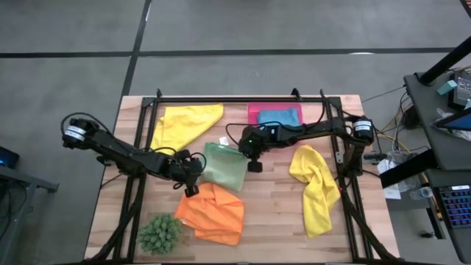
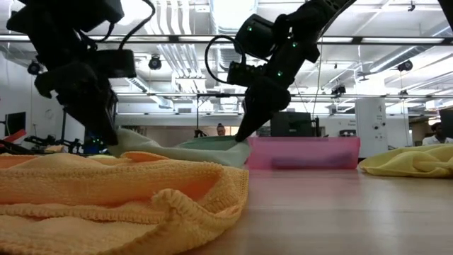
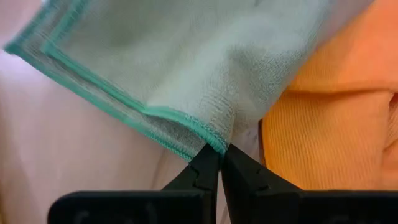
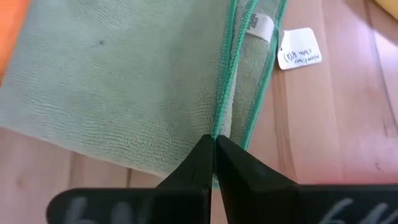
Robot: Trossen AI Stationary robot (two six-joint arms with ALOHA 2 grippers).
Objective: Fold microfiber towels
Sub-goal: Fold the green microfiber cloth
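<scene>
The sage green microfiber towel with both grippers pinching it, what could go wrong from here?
1. The left gripper pinches only the very corner of the sage green microfiber towel, so that corner may slip out when lifted.
2. The right gripper is shut on the hemmed edge; it may hold only one layer, spoiling the fold.
3. The orange microfiber towel lies against the green one and could get dragged along.

Bare tabletop [image 1: 276,202] lies open between the orange towel [image 1: 212,213] and the right yellow towel [image 1: 315,188], while the sage green towel [image 1: 224,166], flanked by both arms, blocks the centre, and the plant ball [image 1: 160,232] occupies the near left corner.
</scene>
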